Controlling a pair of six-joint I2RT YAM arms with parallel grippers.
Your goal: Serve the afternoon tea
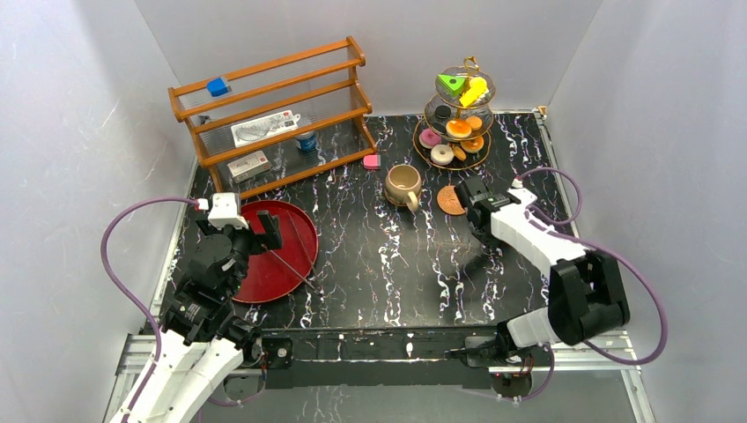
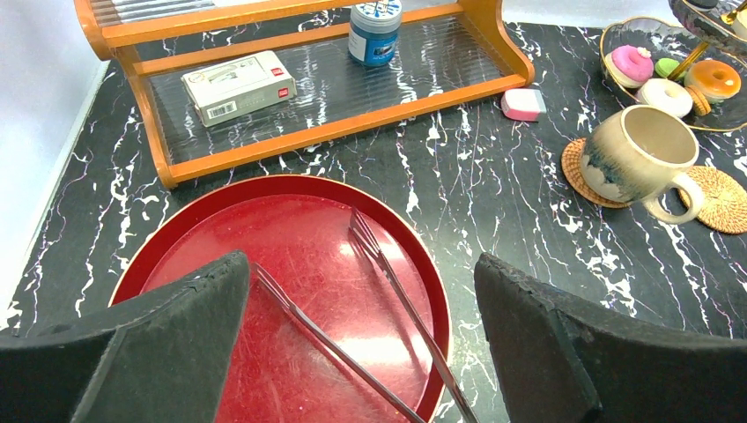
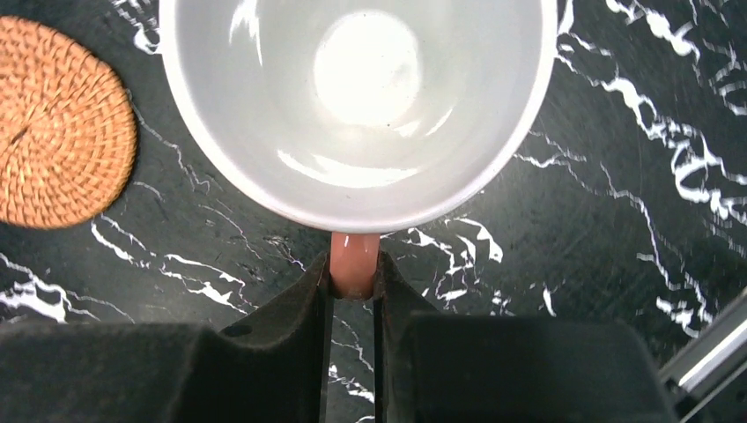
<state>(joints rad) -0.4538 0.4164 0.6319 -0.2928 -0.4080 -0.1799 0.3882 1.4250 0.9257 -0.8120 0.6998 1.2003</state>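
Pinkish-brown cup with a glossy white inside point(image 3: 361, 106) is sitting mouth-up over the black marble-patterned table point(image 3: 617, 176), toward its right side. I am seeing the right gripper point(image 3: 354, 275) clamping the cup's handle, one black finger pressing on each side of it. From the wrist view I cannot tell whether the cup's base is resting on the table. A bare round woven coaster point(image 3: 62, 132) is lying just beside the cup, not touching it. In the overhead view the gripper is hiding the cup.

To the left of that coaster, the beige ceramic mug point(image 1: 403, 183) is standing upright on a second woven coaster point(image 2: 577, 167). Behind them, the gold wire three-tier stand point(image 1: 465, 63) is carrying the toy pastries: a green wedge point(image 1: 453, 84) and a yellow piece point(image 1: 476, 91) on top, orange cookies point(image 1: 459, 129) in the middle, and a pink donut point(image 1: 430, 137) on the lowest tier.

On my left side, the left gripper point(image 2: 361, 273) is hovering with its jaws wide apart, holding nothing, above the round red lacquer tray point(image 2: 176, 238). Two metal forks are lying in that tray. Beyond it, the orange wooden rack point(image 1: 273, 115) is holding a white printed box point(image 2: 240, 85) and a blue can point(image 2: 374, 31), and a small pink block point(image 2: 523, 103) is lying on the table near the rack's right end.
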